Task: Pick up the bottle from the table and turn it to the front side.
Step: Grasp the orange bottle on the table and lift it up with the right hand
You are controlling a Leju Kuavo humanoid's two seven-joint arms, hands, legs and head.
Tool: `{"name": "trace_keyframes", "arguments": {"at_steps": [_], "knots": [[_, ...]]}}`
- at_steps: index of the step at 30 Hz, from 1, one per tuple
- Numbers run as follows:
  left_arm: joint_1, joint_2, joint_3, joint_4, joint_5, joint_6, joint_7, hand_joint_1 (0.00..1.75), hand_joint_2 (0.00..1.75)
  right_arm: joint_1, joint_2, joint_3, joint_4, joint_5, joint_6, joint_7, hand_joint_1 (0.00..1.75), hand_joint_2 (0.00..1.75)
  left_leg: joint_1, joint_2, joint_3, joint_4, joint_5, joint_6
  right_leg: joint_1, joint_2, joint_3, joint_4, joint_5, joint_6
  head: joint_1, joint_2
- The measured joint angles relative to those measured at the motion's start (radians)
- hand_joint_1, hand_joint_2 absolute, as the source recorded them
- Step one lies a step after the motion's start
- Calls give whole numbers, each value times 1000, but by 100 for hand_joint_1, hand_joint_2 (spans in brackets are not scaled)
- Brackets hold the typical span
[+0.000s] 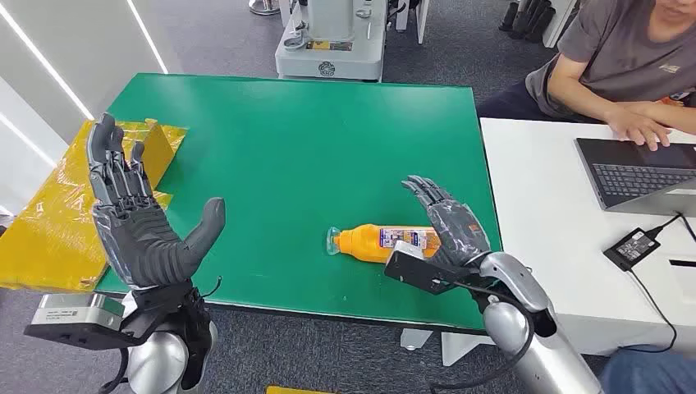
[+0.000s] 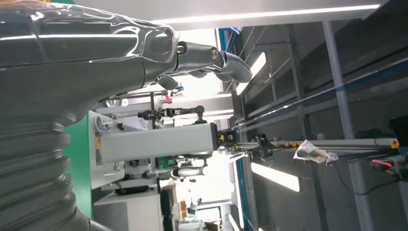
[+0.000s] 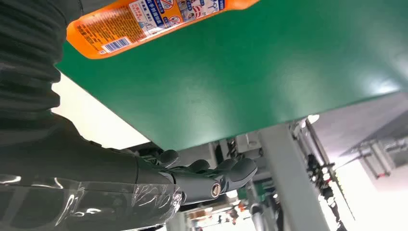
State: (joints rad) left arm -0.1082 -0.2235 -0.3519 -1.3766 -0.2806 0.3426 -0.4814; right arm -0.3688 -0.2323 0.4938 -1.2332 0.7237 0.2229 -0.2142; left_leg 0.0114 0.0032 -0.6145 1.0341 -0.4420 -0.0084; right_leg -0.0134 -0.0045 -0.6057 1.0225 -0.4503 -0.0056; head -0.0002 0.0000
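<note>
the orange bottle (image 1: 384, 243) lies on its side on the green desk (image 1: 312, 148), near the front edge, cap end toward the left. the right hand (image 1: 447, 226) hovers just beside its base end, fingers spread, grasping nothing. the left hand (image 1: 135, 217) is raised at the desk's left front corner, fingers apart and empty. yellow bags (image 1: 49, 222) lie beside it. a person (image 1: 624, 66) sits at the white desk (image 1: 550, 213) with a laptop (image 1: 640, 172).

Probably a robotics lab: a green test table (image 1: 312, 148), machine base (image 1: 330, 41) (grey), laptop (image 1: 636, 172) desk.
</note>
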Motion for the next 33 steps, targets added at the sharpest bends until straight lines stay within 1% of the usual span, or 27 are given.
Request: {"name": "trace_keyframes", "arguments": {"at_steps": [2, 6, 10, 14, 18, 21, 24, 33], "knots": [[-1, 0, 0, 1, 3, 0, 1, 0, 175, -23, -6, 10, 21, -4, 14, -4, 0, 175, 0, 0, 0, 0, 0, 0, 0, 0, 0, 0, 0, 0, 0, 0], [-6, 1, -2, 9, 22, 9, 5, 0, 175, -113, -25, 53, 108, -19, 69, -20, 0, 175, 0, 0, 0, 0, 0, 0, 0, 0, 0, 0, 0, 0, 0, 0], [-7, 2, -6, 13, 37, 27, 6, 0, 175, -212, -30, 104, 206, -41, 130, -42, 0, 175, 0, 0, 0, 0, 0, 0, 0, 0, 0, 0, 0, 0, 0, 0], [-7, 2, -14, 14, 49, 38, 6, 0, 175, -327, -17, 175, 342, -92, 179, -72, 0, 175, 0, -1, 0, 0, 0, 0, 0, 0, 0, 0, 0, 0, 0, 0], [-8, 2, -22, 14, 58, 40, 6, 0, 175, -400, 16, 248, 464, -100, 196, -74, 0, 175, 0, -1, 0, 0, 0, 0, 0, 0, 0, 0, 0, 0, 0, 0], [-12, 2, -27, 14, 66, 42, 6, 0, 175, -428, 42, 289, 539, -119, 196, -78, 0, 175, 0, -1, 0, 0, 0, 0, 0, -1, 0, 0, 0, 0, 0, 0], [-16, 2, -28, 14, 72, 44, 6, 0, 175, -437, 59, 317, 592, -132, 185, -74, 0, 175, 0, -1, 0, 0, 0, 0, 0, -1, 0, 0, 0, 0, 0, 0], [-19, 2, -29, 14, 77, 44, 6, 0, 175, -437, 66, 359, 679, -141, 167, -43, 0, 175, 0, -1, 0, 1, 0, 0, 0, -1, 0, 0, 0, 0, 0, 0]]}}
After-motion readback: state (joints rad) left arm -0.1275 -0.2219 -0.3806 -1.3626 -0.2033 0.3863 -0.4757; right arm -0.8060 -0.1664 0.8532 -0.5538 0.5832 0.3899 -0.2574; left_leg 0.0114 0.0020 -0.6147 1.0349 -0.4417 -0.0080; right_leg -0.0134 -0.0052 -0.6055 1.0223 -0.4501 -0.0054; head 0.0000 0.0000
